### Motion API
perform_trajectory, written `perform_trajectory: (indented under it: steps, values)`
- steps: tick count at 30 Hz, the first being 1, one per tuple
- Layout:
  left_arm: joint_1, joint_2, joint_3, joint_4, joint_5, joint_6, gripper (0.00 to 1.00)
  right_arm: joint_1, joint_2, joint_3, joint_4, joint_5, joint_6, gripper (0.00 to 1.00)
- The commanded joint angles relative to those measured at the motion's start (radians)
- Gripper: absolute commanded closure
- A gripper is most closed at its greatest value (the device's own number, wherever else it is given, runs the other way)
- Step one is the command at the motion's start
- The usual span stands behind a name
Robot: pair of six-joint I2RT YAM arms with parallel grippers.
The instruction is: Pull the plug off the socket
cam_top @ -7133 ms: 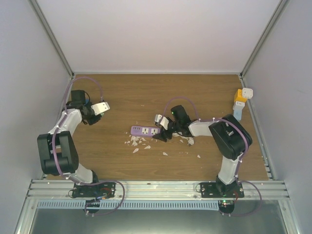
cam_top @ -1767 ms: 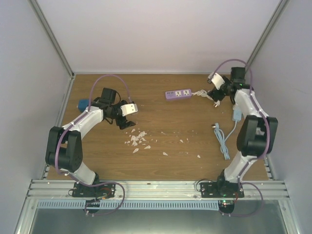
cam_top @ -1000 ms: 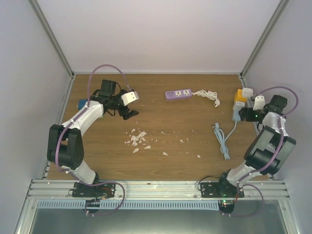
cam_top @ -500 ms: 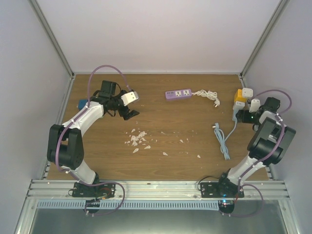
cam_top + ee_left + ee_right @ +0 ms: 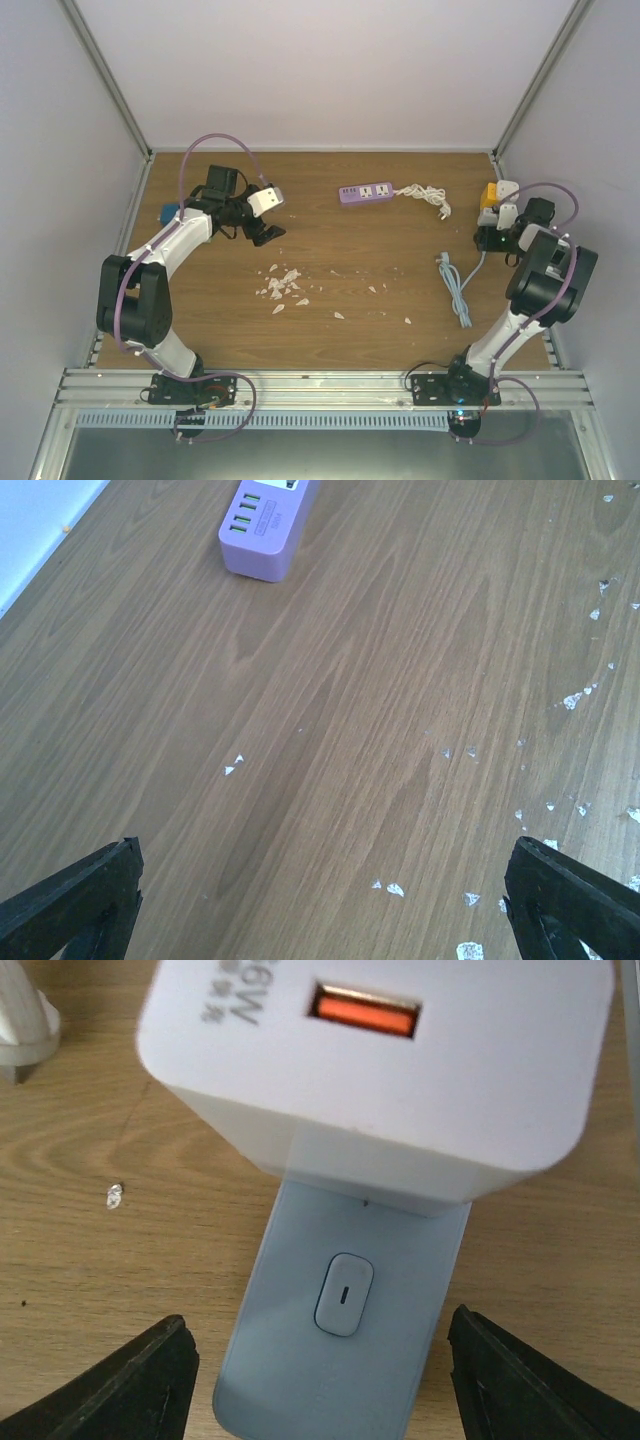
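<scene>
A white plug point(image 5: 380, 1070) with an orange port sits in the far end of a pale blue socket point(image 5: 290, 1260) lying flat on the wood. My right gripper point(image 5: 320, 1360) is open. Its fingers point(image 5: 150, 1380) flank the socket's near end, a gap showing on each side. From above, the right gripper point(image 5: 487, 237) hangs by the right wall, just in front of the white plug point(image 5: 507, 189) and a yellow block point(image 5: 488, 195). Far to the left, the left gripper point(image 5: 270, 233) hovers open over bare wood, and the left wrist view shows nothing between the left gripper's point(image 5: 325, 880) fingers.
A purple power strip point(image 5: 365, 192) with a coiled white cord point(image 5: 425, 195) lies at the back middle. A pale blue cable point(image 5: 455, 285) trails from the socket. White scraps point(image 5: 285, 285) litter the centre. A blue object point(image 5: 170, 212) sits by the left wall. Walls close in on three sides.
The right gripper has swung over from the middle of the table onto the socket's near end, and its fingers have drawn closer together. The left arm has risen and its gripper has opened.
</scene>
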Motion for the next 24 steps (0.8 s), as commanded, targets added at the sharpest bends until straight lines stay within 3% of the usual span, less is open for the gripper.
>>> perform_trajectory:
  steps: [1,11,24]
  values:
    - [0.011,-0.017,-0.005,0.027,0.005,-0.007,0.01,0.006,0.027,0.008,0.024,0.022,0.014,0.32]
    - [0.016,-0.023,-0.004,0.023,0.005,-0.007,0.01,-0.014,0.023,0.015,0.003,0.036,-0.032,0.53]
    - [0.016,-0.026,-0.006,0.022,0.006,-0.009,0.01,-0.108,0.003,0.006,-0.121,-0.012,-0.277,0.64]
